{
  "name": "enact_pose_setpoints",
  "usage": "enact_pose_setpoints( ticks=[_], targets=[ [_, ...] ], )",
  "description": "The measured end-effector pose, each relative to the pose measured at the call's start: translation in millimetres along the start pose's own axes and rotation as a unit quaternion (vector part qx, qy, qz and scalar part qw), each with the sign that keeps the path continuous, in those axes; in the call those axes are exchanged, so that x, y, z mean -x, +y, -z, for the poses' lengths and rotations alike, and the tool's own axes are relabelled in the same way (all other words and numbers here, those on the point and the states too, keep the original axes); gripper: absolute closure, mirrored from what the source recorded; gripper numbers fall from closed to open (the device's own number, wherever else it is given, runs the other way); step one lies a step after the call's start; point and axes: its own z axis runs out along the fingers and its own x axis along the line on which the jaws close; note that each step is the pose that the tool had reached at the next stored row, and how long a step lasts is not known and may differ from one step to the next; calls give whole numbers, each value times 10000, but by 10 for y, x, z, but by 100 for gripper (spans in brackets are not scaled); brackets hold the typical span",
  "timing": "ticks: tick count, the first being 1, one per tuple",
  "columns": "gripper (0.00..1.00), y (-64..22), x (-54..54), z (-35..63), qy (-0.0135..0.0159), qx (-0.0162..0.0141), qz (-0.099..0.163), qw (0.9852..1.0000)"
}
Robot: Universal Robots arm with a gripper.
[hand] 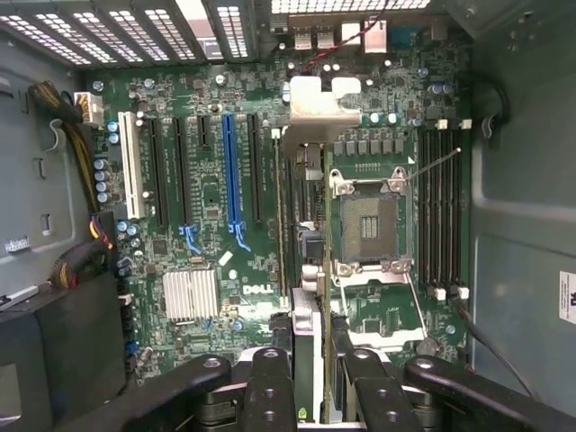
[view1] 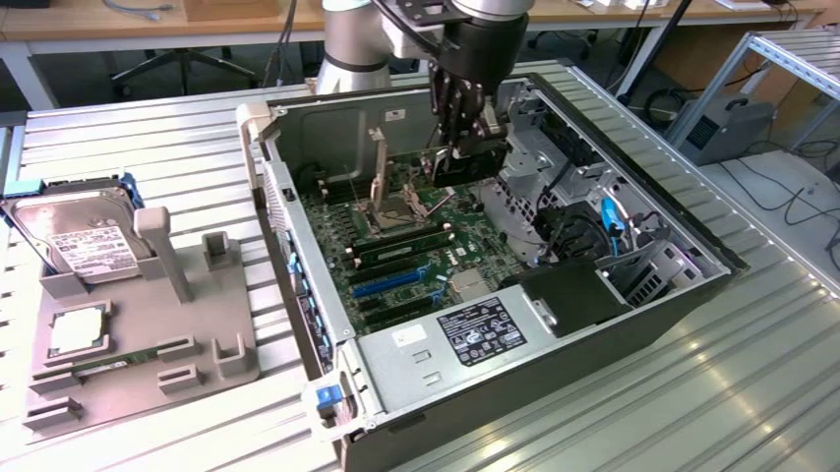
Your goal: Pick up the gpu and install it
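Gripper [view1: 462, 147] hangs inside the open computer case [view1: 278, 211], jaws pinching the gpu [view1: 466, 165] by its two flat faces. Card stands on edge and extends straight down from the jaws, its dark body just below the fingertips and over the motherboard [view1: 407, 285]. Whether its lower edge touches the board cannot be told.

In the wrist view the gpu [hand: 309, 247] is seen edge-on, running out from between the fingers [hand: 270, 382]. Its silvery bracket [hand: 317, 106] is at the end farthest from the jaws, near the vented rear wall of the case. CPU socket [hand: 371, 220] lies just beside the card on one side of the jaws. Blue slot [hand: 232, 171] lies on the other side, somewhat farther off. Memory slots [hand: 441, 207] sit beyond the socket.

Hard drive [view1: 86, 241] rests on a grey fixture [view1: 145, 364] outside the case, well apart from the jaws, toward the exterior view's left.
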Motion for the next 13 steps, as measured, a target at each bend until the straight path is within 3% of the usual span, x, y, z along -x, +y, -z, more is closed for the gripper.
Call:
enact_pose_setpoints(
  ticks=[13],
  targets=[
    [73,0,0,-4,-13,9,342,9994]
  ],
)
